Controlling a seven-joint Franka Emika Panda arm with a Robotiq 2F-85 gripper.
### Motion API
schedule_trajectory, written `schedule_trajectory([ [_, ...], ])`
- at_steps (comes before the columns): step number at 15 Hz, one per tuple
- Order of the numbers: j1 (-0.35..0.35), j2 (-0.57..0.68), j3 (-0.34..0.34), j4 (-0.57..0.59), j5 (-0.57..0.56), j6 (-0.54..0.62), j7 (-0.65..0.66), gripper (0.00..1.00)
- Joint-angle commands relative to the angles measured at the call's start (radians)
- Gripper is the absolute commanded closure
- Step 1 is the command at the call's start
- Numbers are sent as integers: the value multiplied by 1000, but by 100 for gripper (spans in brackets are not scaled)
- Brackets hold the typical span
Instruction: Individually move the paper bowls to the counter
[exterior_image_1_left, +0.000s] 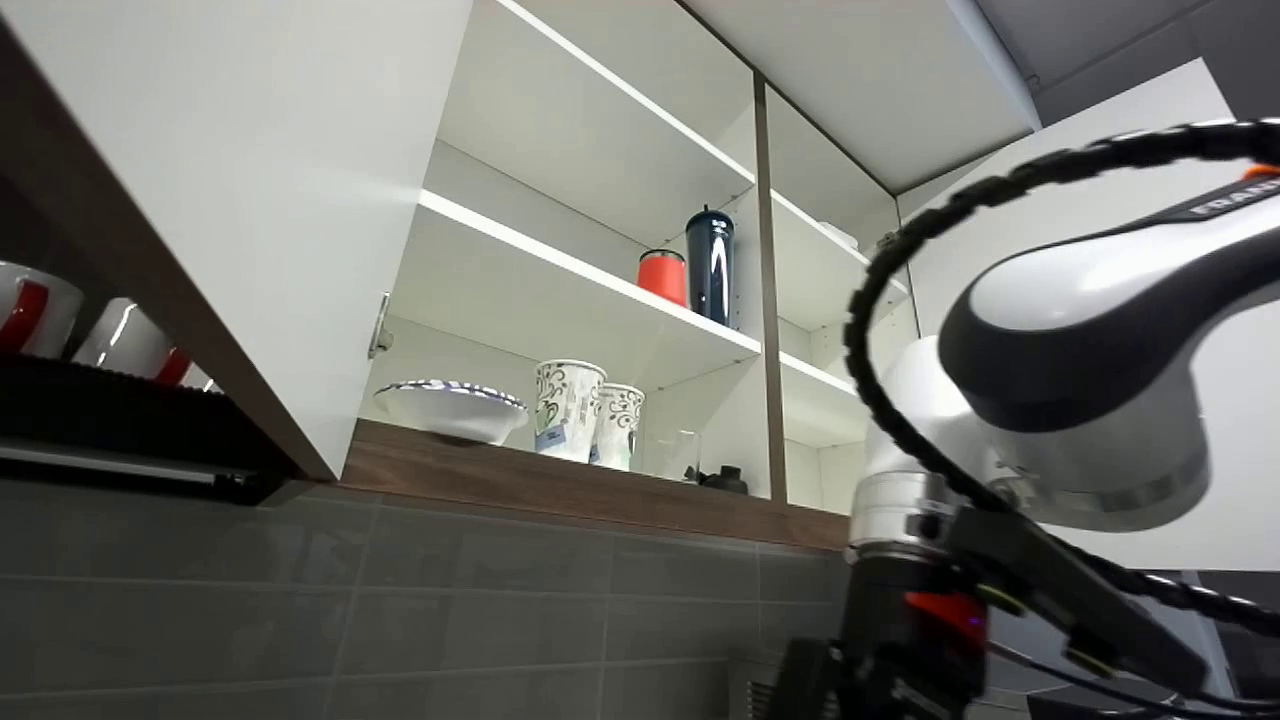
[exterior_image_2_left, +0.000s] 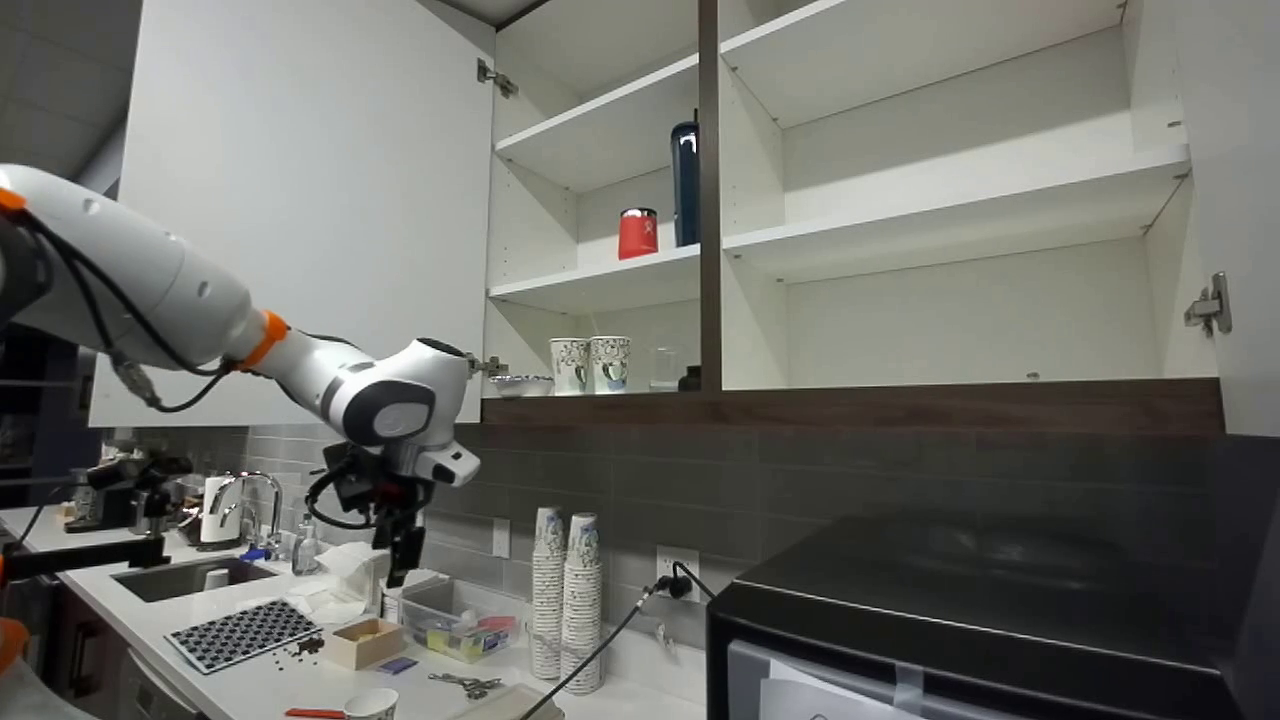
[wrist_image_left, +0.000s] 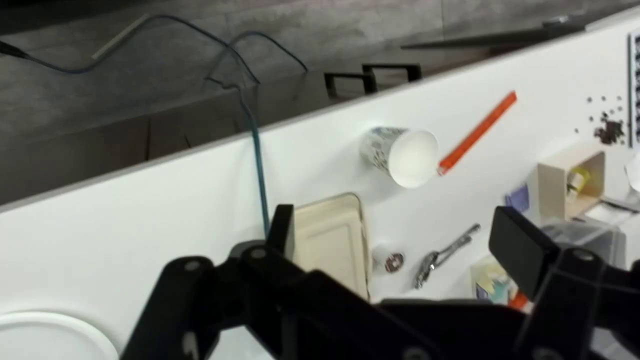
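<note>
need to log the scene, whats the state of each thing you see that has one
Hand: open, holding nothing
Paper bowl: upright in the cabinet; single or stacked, cannot tell
Cabinet doors: open
Two patterned cups by the bowl: upright
Red tumbler: upright
Dark blue tumbler: upright
Cup stacks: nested upside down
Loose cup: upright
Small box: open
Clear bin: open, things inside

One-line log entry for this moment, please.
claw: open | grasp: none | position: over counter | paper bowls: at least one on cabinet's bottom shelf, beside patterned cups
</note>
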Motion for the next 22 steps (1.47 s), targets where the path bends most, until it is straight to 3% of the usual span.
schedule_trajectory([
  [1, 0, 194, 53, 214, 34, 158, 77, 0],
  [3, 4, 275, 71, 321, -9, 187, 103, 0],
  [4, 12, 185, 46, 214, 9, 178, 63, 0],
  [6, 14, 245, 58, 292, 5, 183, 81, 0],
  [11, 12, 263, 60, 328, 4, 200, 89, 0],
  [13, 11, 245, 68, 376, -41, 220, 65, 0],
  [17, -9, 235, 113, 521, -246, 256, 104, 0],
  [22, -31, 301, 159, 708, -396, 296, 160, 0],
])
